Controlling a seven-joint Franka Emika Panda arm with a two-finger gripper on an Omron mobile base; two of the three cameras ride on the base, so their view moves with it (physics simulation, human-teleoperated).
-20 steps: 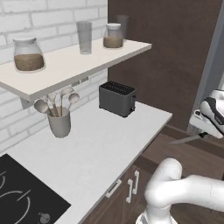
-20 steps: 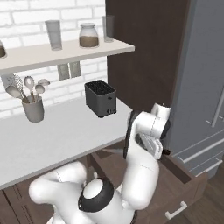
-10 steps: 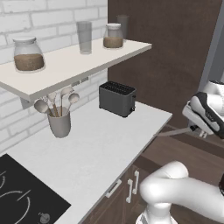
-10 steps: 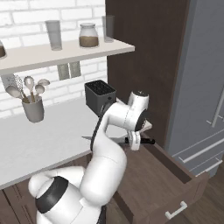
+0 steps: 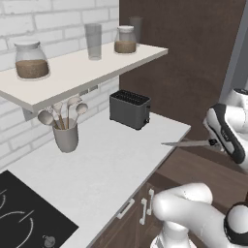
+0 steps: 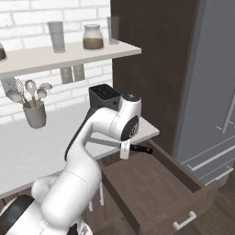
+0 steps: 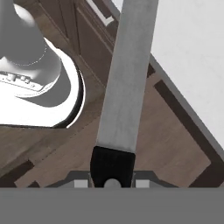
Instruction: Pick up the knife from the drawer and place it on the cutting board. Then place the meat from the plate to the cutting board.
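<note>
My gripper [image 5: 214, 142] is shut on the black handle of the knife [image 5: 185, 143]. The thin grey blade sticks out level toward the counter's right edge [image 5: 169, 145]. From the right base view, the gripper [image 6: 125, 149] hangs over the open drawer [image 6: 158, 183] near the counter corner, with the knife's handle [image 6: 141, 149] poking out to the right. In the hand view the knife [image 7: 127, 74] runs straight up from the gripper [image 7: 112, 179], above the drawer floor [image 7: 170, 131]. The cutting board, plate and meat are out of view.
A black toaster [image 5: 129, 109] stands at the back of the white counter [image 5: 111, 169], and a cup of utensils [image 5: 65, 135] is to its left. A shelf [image 5: 82, 72] carries jars and a glass. A stovetop [image 5: 24, 218] lies left, and a grey fridge [image 6: 215, 92] stands right.
The hand has swung left from over the drawer toward the counter edge, carrying the knife with it. The grip on the handle looks the same.
</note>
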